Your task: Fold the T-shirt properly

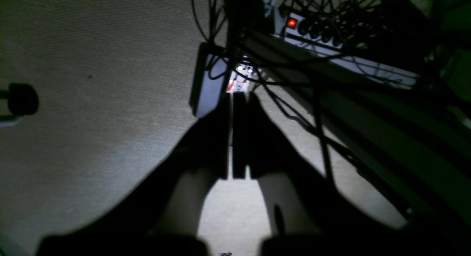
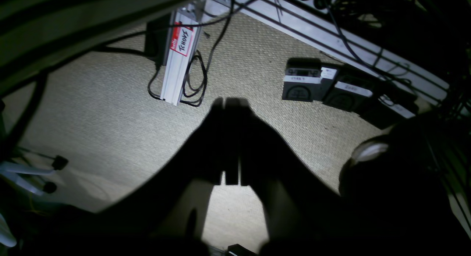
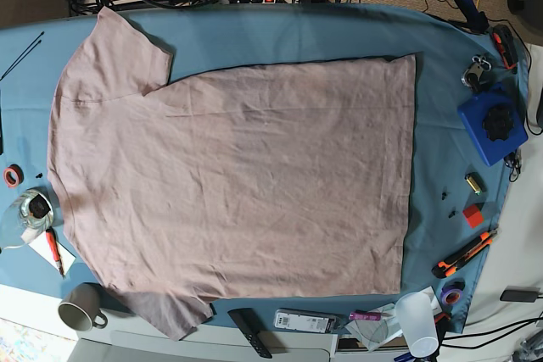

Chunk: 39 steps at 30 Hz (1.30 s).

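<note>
The T-shirt (image 3: pixel 246 184) lies spread out over the teal-blue cloth (image 3: pixel 280 31) on the worktop, and it is the landmark for every place given here. It is dusty pinkish-brown, with light wrinkles. Its hem runs up and down at the right of the base view and its two sleeves stick out at the left, one toward the top and one toward the bottom. The body is laid out broad, not folded into a packet.

The left tool (image 1: pixel 241 98) is narrow, its dark fingers together with nothing between them. The right tool (image 2: pixel 231 101) is narrow too, and likewise empty. Both wrist views show a woven grey-beige floor (image 2: pixel 125 112) and cables under the fingers, so both tools are away from the T-shirt, touching no part of it.

Past the hem of the T-shirt sit a blue box (image 3: pixel 492 126), a red cube (image 3: pixel 473 215), a small battery-like cylinder (image 3: pixel 475 183) and an orange-and-black cutter (image 3: pixel 464 253). Near its lower sleeve stands a grey mug (image 3: pixel 79 308); beside its left edge are a clear glass vessel (image 3: pixel 27 214), a red-and-black pen (image 3: pixel 55 252) and a small red ring (image 3: pixel 13 175). Just below the T-shirt's bottom edge lie a black comb-like piece (image 3: pixel 249 333) and a pale flat case (image 3: pixel 305 321), and a white cup (image 3: pixel 417 325) is below its lower hem corner.
</note>
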### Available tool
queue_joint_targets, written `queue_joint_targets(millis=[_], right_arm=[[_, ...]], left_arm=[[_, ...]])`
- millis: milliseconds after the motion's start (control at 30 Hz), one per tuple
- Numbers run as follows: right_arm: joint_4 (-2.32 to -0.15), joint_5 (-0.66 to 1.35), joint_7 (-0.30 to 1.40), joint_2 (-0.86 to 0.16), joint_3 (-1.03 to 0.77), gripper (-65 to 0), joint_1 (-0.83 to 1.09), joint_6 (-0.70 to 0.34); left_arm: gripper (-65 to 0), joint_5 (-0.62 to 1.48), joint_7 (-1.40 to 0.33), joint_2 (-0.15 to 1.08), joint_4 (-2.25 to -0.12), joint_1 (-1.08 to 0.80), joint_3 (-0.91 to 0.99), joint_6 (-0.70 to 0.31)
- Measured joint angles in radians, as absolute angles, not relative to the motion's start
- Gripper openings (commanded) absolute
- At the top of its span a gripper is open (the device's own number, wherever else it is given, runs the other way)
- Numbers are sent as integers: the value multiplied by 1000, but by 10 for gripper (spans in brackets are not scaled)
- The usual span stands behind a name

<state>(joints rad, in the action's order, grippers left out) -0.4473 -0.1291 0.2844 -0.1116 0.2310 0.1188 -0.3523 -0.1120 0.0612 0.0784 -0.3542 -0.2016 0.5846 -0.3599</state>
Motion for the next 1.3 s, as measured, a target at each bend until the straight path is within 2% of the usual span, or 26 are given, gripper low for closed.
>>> queue_joint_targets(millis=[1300], right_arm=[[-450,-78,285,-121,231,-650,119,-352]], left_arm=[[-650,-112,61,78,-354,-202,585,-360]])
